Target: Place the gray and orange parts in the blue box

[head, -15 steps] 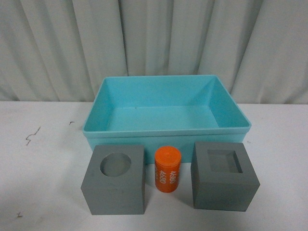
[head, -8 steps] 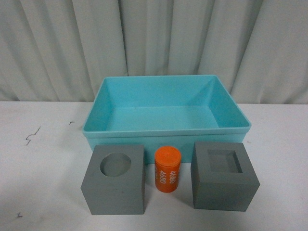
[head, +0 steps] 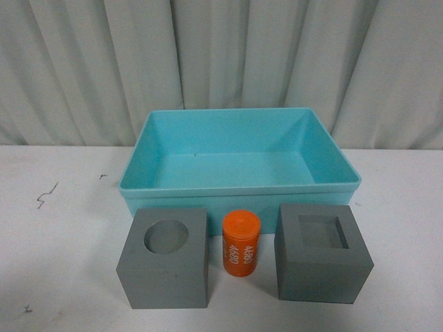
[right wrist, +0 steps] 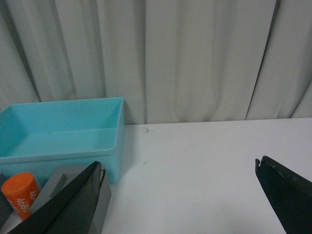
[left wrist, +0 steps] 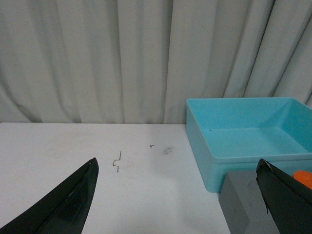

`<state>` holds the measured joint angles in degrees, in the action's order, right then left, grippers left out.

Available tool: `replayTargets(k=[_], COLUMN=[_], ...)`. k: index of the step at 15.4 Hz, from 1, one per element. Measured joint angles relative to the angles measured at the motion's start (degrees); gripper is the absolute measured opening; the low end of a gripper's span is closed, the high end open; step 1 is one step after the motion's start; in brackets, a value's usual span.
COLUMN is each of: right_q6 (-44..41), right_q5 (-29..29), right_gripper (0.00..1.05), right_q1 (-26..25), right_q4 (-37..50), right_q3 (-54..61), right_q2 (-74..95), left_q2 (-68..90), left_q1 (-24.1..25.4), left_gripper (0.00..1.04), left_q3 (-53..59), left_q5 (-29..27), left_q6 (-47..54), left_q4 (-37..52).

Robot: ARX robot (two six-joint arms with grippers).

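Front view from the robot's body: a white tabletop (head: 62, 235) is stretching across the frame, bearing a small dark squiggle-shaped scuff (head: 47, 195) toward its left side. A pale pleated curtain (head: 90, 69) is hanging behind it as a backdrop. A large rectangular light turquoise plastic bin (head: 239, 185) with a thick rim is sitting mid-table near the curtain, its floor lying fully exposed.

Three parts are standing in a row on the table just in front of the bin's near wall, all outside it. On the left is a matte gray cube with a round recess (head: 166, 273) in its top. In the middle, close to both neighbours but touching neither, a smaller orange cylinder printed with white numbers (head: 240, 245) is standing upright. On the right is a matte gray cube with a square recess (head: 318, 273).

In the left wrist view, the left gripper (left wrist: 176, 163) is looking across the table with its dark jaws spread wide, clasping nothing. In the right wrist view, the right gripper (right wrist: 179, 163) is likewise gaping wide, with nothing between its jaws.
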<state>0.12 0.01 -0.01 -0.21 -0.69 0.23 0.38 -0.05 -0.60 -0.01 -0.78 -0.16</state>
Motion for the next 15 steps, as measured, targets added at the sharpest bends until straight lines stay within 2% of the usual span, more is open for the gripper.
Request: replayTargets(k=[11, 12, 13, 15], right_q6=[0.02, 1.75, 3.17, 6.08], right_q5=[0.00, 6.49, 11.28, 13.42], right_gripper=[0.98, 0.98, 0.98, 0.98], right_q1=[0.00, 2.91, 5.05, 4.96], right_q4=[0.00, -4.83, -5.70, -4.11], right_q3=[0.00, -1.46, -3.48, -10.99], right_q2=[0.00, 1.90, 6.21, 10.73], left_q2=[0.00, 0.00, 0.00, -0.02], left_q1=[0.00, 0.00, 0.00, 0.04], left_gripper=[0.98, 0.98, 0.98, 0.98], left_q3=[0.00, -0.02, 0.00, 0.00], left_q5=[0.00, -0.02, 0.02, 0.00], left_q6=[0.00, 0.00, 0.00, 0.00], left_q4=[0.00, -0.02, -0.02, -0.02])
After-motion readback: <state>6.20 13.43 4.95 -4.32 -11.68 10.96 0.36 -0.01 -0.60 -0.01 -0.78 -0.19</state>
